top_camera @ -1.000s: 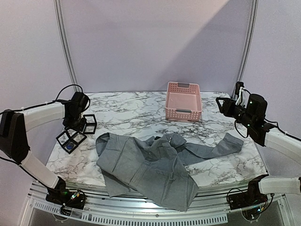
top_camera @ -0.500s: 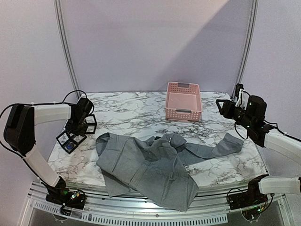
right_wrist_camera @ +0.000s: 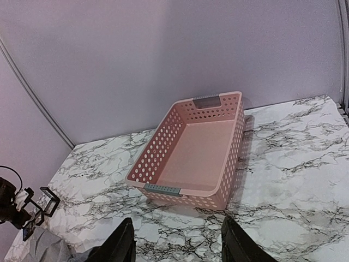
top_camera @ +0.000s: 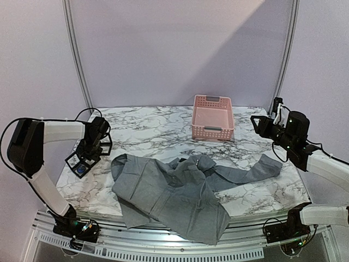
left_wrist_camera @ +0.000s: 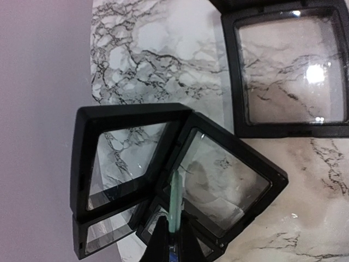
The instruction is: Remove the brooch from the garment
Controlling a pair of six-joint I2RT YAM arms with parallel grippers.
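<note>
Grey cloth makes up the garment (top_camera: 169, 191), which lies crumpled on the near half of the desk (top_camera: 147, 131), slightly left of centre. The cloth is plain and soft, with loose folds bunched across its middle. One long limb stretches toward the right edge of the desk. The lower hem hangs over the near edge. The brooch cannot be made out on the cloth in any view.

Just left of the garment, near the left edge of the desk, stand several small black-framed clear display cases (top_camera: 82, 162). A small blue item (top_camera: 80, 170) shows inside the nearest case; it is too small to identify.

The left tool (left_wrist_camera: 173, 239) sits directly over these cases with its fingers pressed together. A thin pale-green strip (left_wrist_camera: 174, 202) rises from the fingertips. The strip is pinched.

A pink perforated basket (top_camera: 212, 117) stands at the far side of the desk, well apart from the garment.

The right tool (right_wrist_camera: 177, 245) hangs above the far right part of the desk, facing the basket. Its fingers are spread and grip nothing.

Both tools are well apart from the garment.
</note>
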